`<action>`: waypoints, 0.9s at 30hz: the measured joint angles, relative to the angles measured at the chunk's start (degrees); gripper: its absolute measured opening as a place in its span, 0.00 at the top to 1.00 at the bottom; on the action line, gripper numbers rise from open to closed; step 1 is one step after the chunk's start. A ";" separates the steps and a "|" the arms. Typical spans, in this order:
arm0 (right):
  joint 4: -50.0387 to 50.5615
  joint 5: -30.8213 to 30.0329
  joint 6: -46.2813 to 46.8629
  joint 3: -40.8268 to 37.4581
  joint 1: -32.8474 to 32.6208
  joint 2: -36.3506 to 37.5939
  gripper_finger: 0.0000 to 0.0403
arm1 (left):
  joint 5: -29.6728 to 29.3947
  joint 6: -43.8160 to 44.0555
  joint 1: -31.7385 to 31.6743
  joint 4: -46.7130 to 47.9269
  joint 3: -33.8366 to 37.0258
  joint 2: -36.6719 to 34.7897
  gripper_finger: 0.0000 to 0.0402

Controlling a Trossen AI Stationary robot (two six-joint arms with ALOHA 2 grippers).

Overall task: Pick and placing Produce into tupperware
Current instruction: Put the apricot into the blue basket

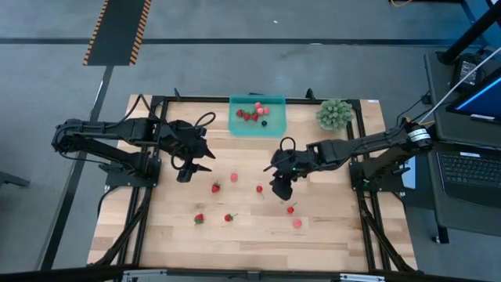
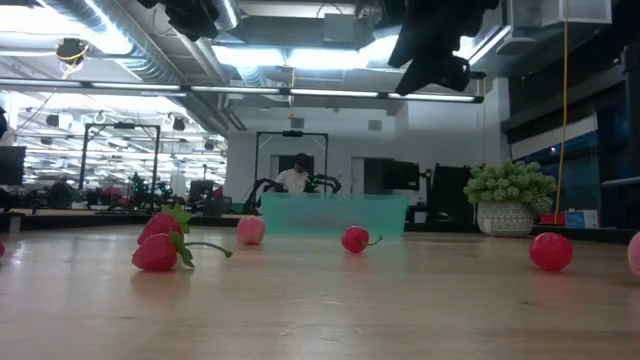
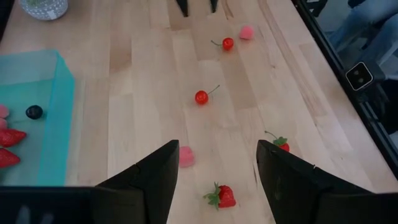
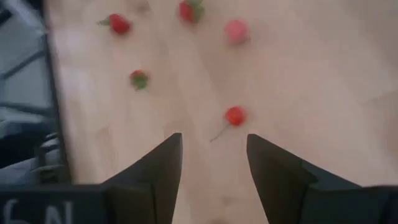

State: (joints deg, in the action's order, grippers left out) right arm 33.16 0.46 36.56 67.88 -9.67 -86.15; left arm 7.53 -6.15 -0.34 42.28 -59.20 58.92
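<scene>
Right pincer (image 1: pixel 282 190): hovering over mid-bench, fingers spread, nothing between them; a stemmed red cherry (image 4: pixel 234 115) lies on the wood just ahead of its tips.
Left pincer (image 1: pixel 183 174): hanging over the bench's left half, also spread and empty; a pink berry (image 3: pixel 185 155) sits by one fingertip, a strawberry (image 3: pixel 224 195) in the gap's line below.
Open room: bare wood between the two pincers, only the scattered fruit dotting it; the near stretch of the bench (image 1: pixel 258 247) is broad and free.
Loose produce: seven pieces out on the wood, two more red ones with green tops (image 1: pixel 199 218) toward the near left, a red one (image 1: pixel 290 209) and a pink one (image 1: pixel 297 223) near the right pincer.
Tupperware (image 1: pixel 275 125): at the far edge, centre, well apart from both pincers; several red and pink pieces and a dark berry (image 1: pixel 264 123) already inside.
Edges: black frame rails run down both long sides, close to each arm's base.
In the way: spiky green plant ball (image 1: pixel 334 114) at the far right corner, just beside the tupperware's right side.
Beyond the bench: laptop (image 1: pixel 470 168) on a side desk to the right.
</scene>
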 joint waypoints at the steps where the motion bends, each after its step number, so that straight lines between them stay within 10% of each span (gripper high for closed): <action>1: -0.06 0.72 0.85 0.00 -0.02 0.00 0.55 | 0.01 -0.02 0.00 0.00 0.00 0.01 0.48; 27: 8.43 -2.27 25.25 0.02 -15.05 -4.59 0.32 | 0.02 0.02 0.00 0.62 0.00 0.02 0.48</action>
State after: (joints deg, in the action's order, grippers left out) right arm 41.59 -1.80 61.81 67.90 -24.72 -90.74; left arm 7.55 -6.13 -0.34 42.90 -59.20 58.94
